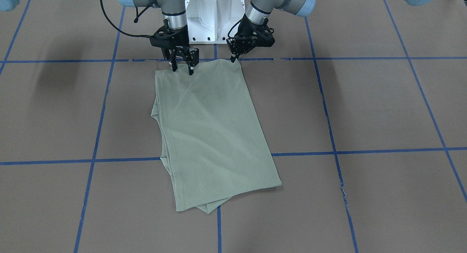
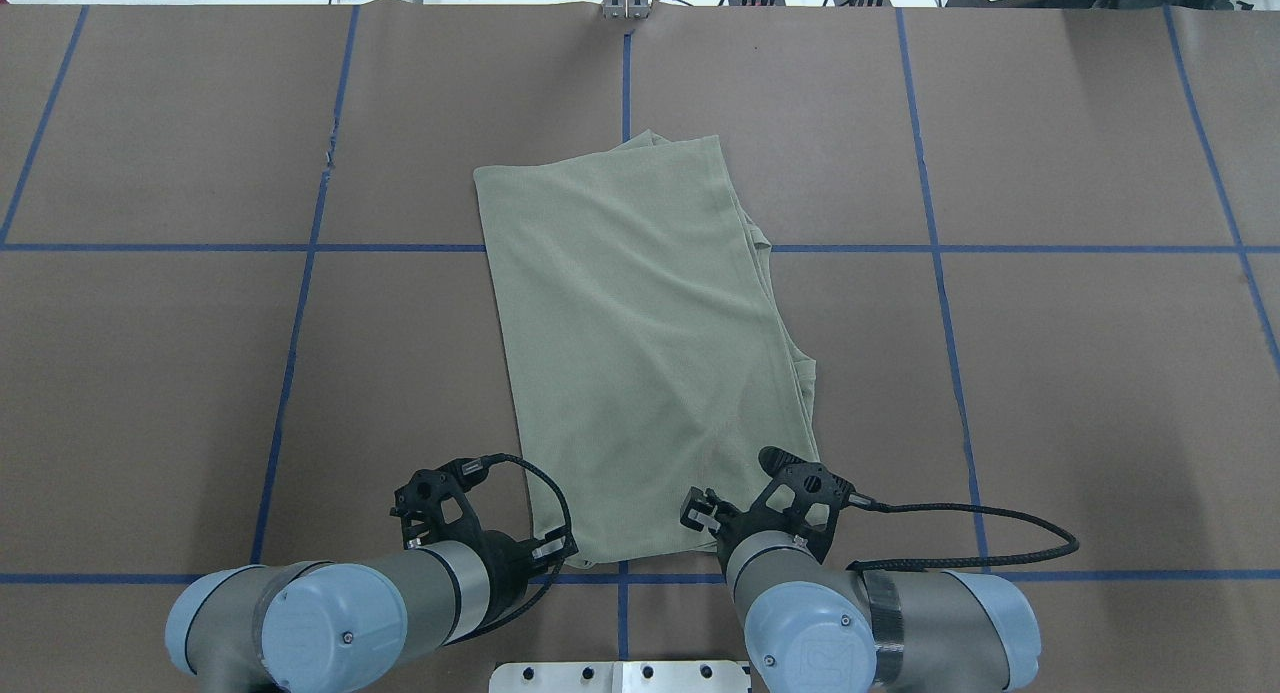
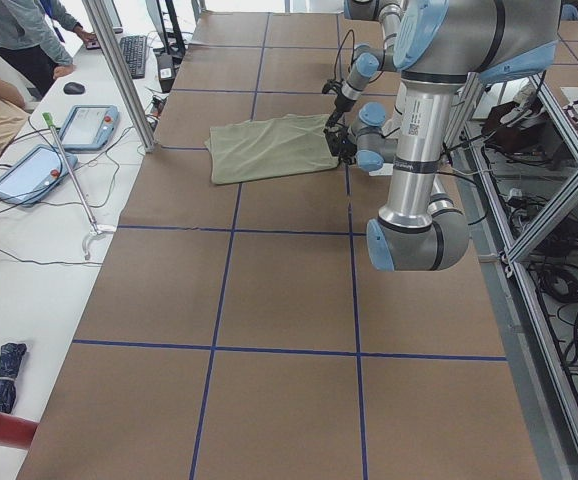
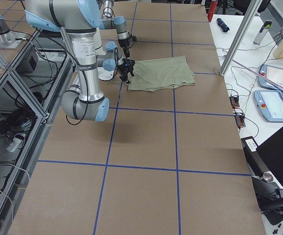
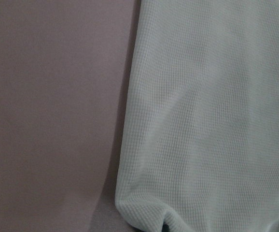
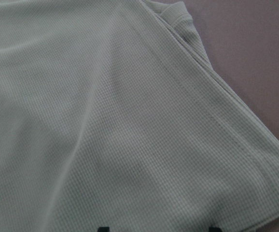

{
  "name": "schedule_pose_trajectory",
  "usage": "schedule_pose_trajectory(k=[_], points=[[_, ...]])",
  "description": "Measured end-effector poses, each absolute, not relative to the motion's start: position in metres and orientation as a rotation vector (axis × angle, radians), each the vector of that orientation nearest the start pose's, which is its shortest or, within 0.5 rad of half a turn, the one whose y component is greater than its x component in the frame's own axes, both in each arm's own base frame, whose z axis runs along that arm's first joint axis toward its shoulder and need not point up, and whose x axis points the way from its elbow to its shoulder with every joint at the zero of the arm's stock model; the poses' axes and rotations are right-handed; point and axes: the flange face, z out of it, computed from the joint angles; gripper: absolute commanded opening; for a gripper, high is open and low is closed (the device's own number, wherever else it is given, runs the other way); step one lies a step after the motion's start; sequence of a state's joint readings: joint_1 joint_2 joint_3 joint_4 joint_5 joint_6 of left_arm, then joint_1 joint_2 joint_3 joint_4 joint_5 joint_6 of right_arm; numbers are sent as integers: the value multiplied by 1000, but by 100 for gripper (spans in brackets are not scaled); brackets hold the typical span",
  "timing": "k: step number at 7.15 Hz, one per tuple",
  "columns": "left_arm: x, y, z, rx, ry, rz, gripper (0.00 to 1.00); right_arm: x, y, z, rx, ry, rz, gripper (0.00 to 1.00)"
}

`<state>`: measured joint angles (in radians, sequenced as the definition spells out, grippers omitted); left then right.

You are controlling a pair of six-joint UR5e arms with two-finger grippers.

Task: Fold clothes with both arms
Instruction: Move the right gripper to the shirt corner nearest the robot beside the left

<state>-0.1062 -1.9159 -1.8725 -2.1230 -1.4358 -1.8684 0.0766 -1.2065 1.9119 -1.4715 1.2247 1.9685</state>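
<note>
The pale sage-green shirt [image 1: 215, 136] lies folded into a long panel on the brown table, also seen from overhead [image 2: 640, 343]. Its near end reaches both grippers. My left gripper [image 1: 233, 58] is shut on the shirt's near corner, which rises to a small peak at the fingertips. My right gripper [image 1: 182, 69] is open, with its fingers spread and their tips down on the shirt's other near corner. The right wrist view shows the knit fabric [image 6: 105, 121] with a stitched folded edge and two separated fingertips [image 6: 103, 228]. The left wrist view shows the shirt's side edge and a bunched corner [image 5: 149, 212].
The table [image 1: 365, 107] is brown paper with a blue tape grid. The white pedestal base [image 1: 213, 19] stands right behind the grippers. A side bench with tablets [image 3: 89, 125] and people [image 3: 29, 30] lies beyond the table's far edge, along with a metal post [image 3: 119, 70].
</note>
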Motion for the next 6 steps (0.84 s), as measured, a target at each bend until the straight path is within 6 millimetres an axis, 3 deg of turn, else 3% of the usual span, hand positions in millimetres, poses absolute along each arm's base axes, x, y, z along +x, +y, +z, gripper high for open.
schedule_pose_trajectory(k=[1, 2, 3, 4, 6], points=[[566, -207, 269, 3, 1214, -434, 0, -573, -211, 299, 198, -850, 584, 63], [566, -207, 269, 3, 1213, -433, 0, -573, -211, 299, 198, -850, 584, 43], [567, -207, 269, 2, 1213, -432, 0, -572, -212, 298, 198, -851, 586, 11], [567, -206, 269, 2, 1213, -432, 0, -572, -212, 295, 195, -858, 594, 0], [567, -206, 269, 1, 1214, -431, 0, -574, -212, 288, 175, -874, 636, 0]])
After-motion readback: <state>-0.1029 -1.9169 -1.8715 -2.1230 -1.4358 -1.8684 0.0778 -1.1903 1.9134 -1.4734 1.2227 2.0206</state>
